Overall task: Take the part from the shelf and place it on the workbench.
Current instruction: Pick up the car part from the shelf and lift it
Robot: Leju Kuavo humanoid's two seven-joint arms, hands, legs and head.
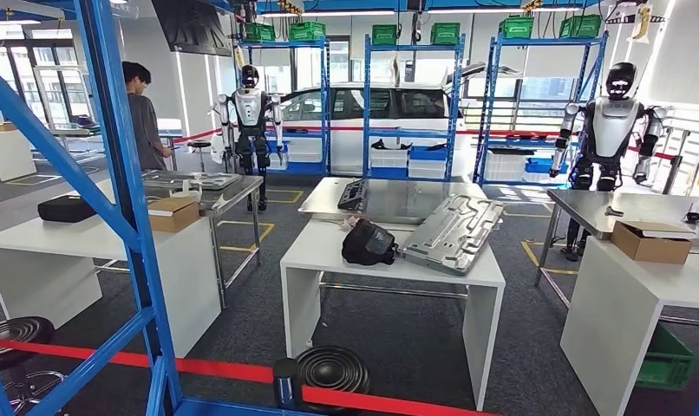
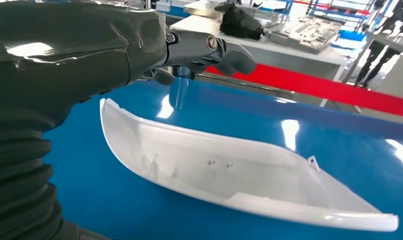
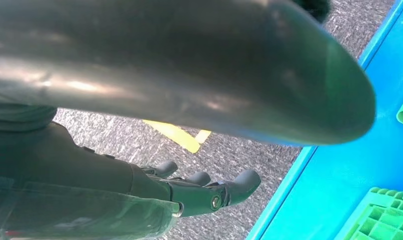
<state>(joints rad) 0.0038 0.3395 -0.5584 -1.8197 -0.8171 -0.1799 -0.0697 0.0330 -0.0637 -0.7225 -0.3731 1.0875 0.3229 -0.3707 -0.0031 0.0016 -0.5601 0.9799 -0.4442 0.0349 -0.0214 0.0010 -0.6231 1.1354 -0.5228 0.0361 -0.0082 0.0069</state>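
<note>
Reach step: your left robot hand (image 2: pixel 204 52) hovers empty, fingers apart, over the white part (image 2: pixel 229 172) on the blue shelf (image 2: pixel 339 130); next, grip it, then carry to the counter (image 1: pixel 389 251).

Grey carpet floor (image 1: pixel 415 338) with yellow tape marks. Blue steel racks (image 1: pixel 413 104) along the back, green crates (image 1: pixel 445 33) on top. White tables (image 1: pixel 389 260); red barrier tape (image 1: pixel 216 369) across foreground. Daylight through far windows (image 1: pixel 537 91).

You will find no text, label, brand, number or sign that can be read in any of these views; every surface shown is either plain or too blurred to make out.
</note>
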